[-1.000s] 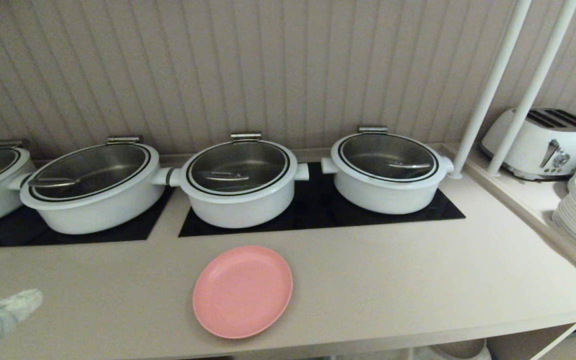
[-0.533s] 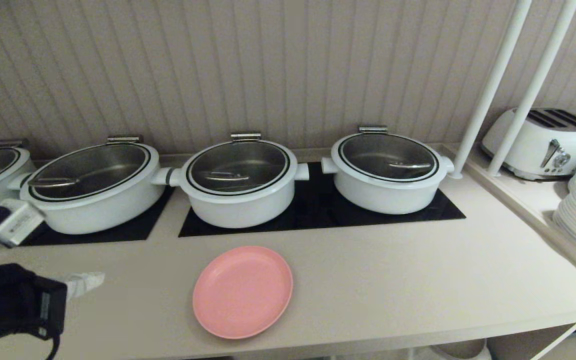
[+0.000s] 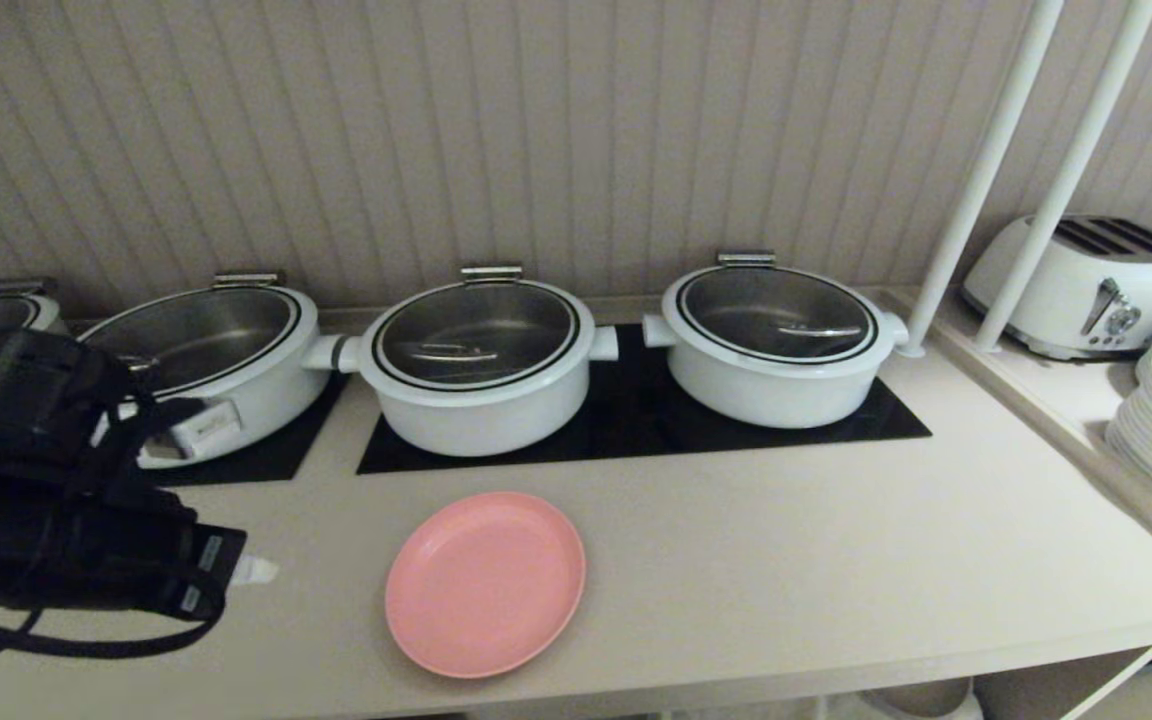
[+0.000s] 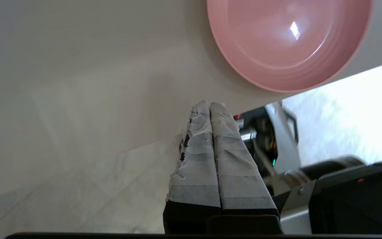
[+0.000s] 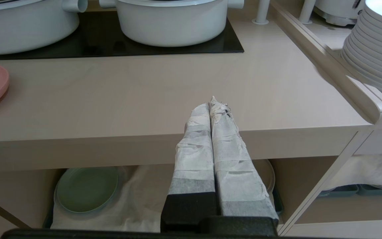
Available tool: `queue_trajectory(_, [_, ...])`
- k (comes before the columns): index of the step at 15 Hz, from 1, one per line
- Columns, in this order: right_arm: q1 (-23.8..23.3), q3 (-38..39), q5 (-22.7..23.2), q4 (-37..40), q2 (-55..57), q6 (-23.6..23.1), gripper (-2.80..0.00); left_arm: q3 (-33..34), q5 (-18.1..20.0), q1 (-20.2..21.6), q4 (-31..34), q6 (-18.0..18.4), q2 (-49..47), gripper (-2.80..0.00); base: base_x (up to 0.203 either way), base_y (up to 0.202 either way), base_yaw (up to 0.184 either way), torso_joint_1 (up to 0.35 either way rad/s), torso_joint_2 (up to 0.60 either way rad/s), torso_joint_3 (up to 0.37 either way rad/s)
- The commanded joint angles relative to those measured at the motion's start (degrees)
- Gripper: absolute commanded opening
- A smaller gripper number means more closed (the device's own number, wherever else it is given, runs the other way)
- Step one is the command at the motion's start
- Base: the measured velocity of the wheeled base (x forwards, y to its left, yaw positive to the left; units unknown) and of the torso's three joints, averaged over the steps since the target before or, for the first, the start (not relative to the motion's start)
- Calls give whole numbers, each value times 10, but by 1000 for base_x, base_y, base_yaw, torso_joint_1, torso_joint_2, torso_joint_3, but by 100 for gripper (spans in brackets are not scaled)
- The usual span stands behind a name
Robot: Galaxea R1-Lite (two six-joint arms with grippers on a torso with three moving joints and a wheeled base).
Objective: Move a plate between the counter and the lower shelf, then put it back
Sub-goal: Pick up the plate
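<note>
Counter (image 3: 786,560) — pink plate (image 3: 485,583) empty, pots (image 3: 481,365) lidded.

Light: dim, warm, even.
Glare: bright spot on the plate (image 4: 293,30); floor beyond the counter (image 4: 78,66) washed out.
Blur: slight.

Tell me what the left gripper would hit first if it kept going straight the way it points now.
Probably the counter. The left gripper, jaws shut, points mostly down at the bare counter beside the plate.
</note>
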State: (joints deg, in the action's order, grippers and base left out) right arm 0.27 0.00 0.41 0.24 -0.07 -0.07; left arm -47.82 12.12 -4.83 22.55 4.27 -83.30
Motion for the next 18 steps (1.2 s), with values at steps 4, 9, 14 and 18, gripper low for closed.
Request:
queue_trajectory(4, [0, 0, 0, 0, 1, 0, -280, -22, -66, -107, -7, -100, -101, -280, 0, 0, 0, 0, 0, 0])
queue_trajectory(9, [0, 0, 0, 0, 1, 0, -280, -18, -132, -137, -114, -161, -153, 0, 0, 0, 0, 0, 0, 0])
queue_trajectory(14, [0, 0, 0, 0, 1, 0, -280, -23, -162, -169, -166, -263, -206, 0, 0, 0, 0, 0, 0, 0])
queue_trajectory(18, [0, 0, 0, 0, 1, 0, -280, -25, -186, -177, -197, -276, -245, 0, 0, 0, 0, 0, 0, 0])
